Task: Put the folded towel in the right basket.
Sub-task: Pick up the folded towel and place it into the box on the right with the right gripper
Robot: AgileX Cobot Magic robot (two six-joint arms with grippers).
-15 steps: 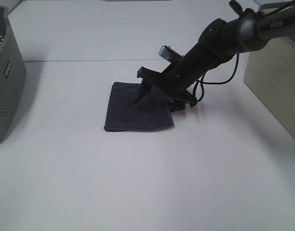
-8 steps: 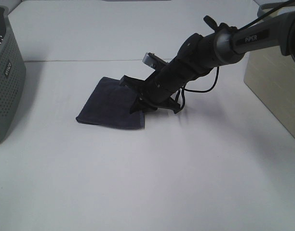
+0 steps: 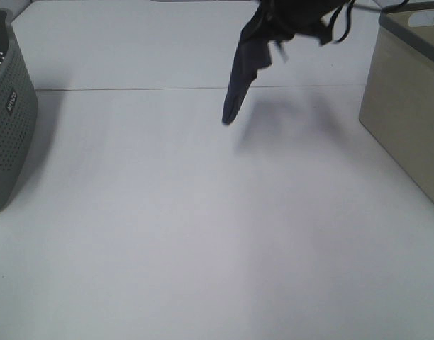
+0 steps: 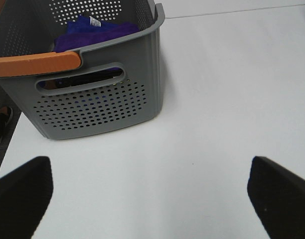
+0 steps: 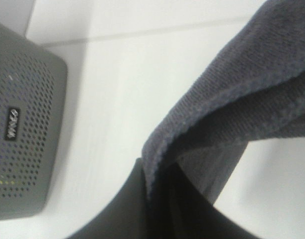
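Note:
The folded dark navy towel (image 3: 243, 67) hangs high above the table at the back centre-right, dangling from my right gripper (image 3: 291, 18) at the view's top edge. The gripper is shut on the towel's upper edge. In the right wrist view the towel (image 5: 232, 114) covers the right part of the frame, pinched at my right gripper (image 5: 157, 174). The right basket (image 3: 408, 99) is beige with a grey rim and stands at the right edge, to the right of the towel. My left gripper (image 4: 152, 199) is open and empty, its fingertips (image 4: 23, 189) wide apart above the table.
A grey perforated basket (image 3: 8, 106) stands at the left edge. In the left wrist view this basket (image 4: 92, 99) has an orange handle (image 4: 38, 62) and holds a purple cloth (image 4: 92, 27). It also shows in the right wrist view (image 5: 23, 139).
My right gripper pushed the towel left across the table, closed on it, then lifted it high and to the right, toward the beige basket. The towel now hangs in the air.

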